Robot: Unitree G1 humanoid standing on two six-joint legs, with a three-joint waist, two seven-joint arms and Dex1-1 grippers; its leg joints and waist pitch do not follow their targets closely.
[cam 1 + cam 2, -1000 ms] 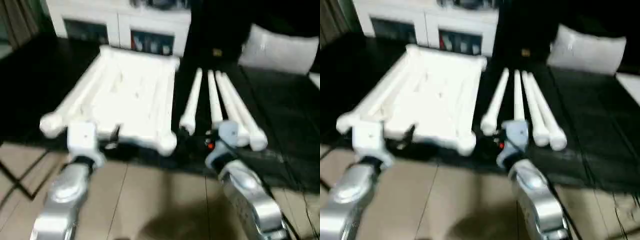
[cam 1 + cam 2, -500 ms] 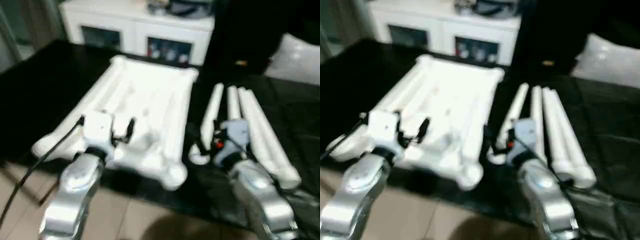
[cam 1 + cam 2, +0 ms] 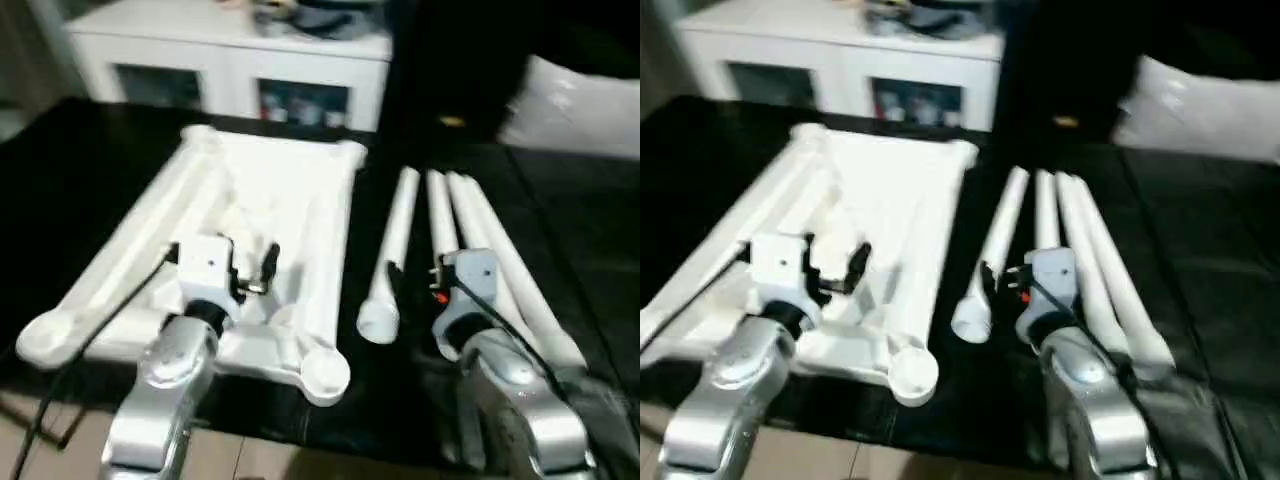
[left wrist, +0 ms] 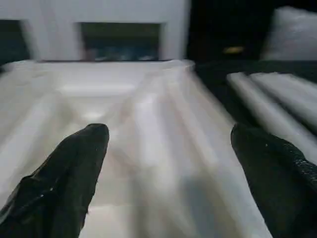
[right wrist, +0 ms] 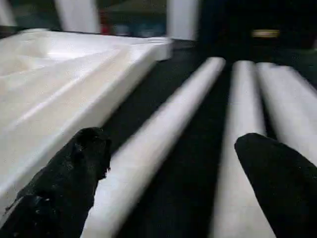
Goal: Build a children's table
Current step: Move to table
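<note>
The white tabletop (image 3: 270, 200) lies upside down on a black mat, ribs up, with round sockets at its near corners (image 3: 325, 375). My left gripper (image 4: 168, 144) hovers open over the tabletop's near half, nothing between its black fingers (image 4: 74, 168). To the right of the tabletop, several white legs (image 3: 470, 220) lie side by side, the leftmost leg (image 3: 395, 240) a little apart. My right gripper (image 5: 171, 148) hangs open just above their near ends. The leftmost leg (image 5: 163, 129) lies below its fingers (image 5: 84, 158), and nothing is held.
A white cabinet with glass doors (image 3: 230, 60) stands behind the mat (image 3: 80, 180). A grey pillow (image 3: 570, 100) lies at the back right. A black cable (image 3: 90, 340) trails from my left arm across the tabletop's near left corner. Tile floor (image 3: 250, 465) borders the mat's near edge.
The whole picture has shifted with my head. Both grippers have advanced from the mat's near edge, the left over the tabletop, the right over the legs' near ends. Both stay open.
</note>
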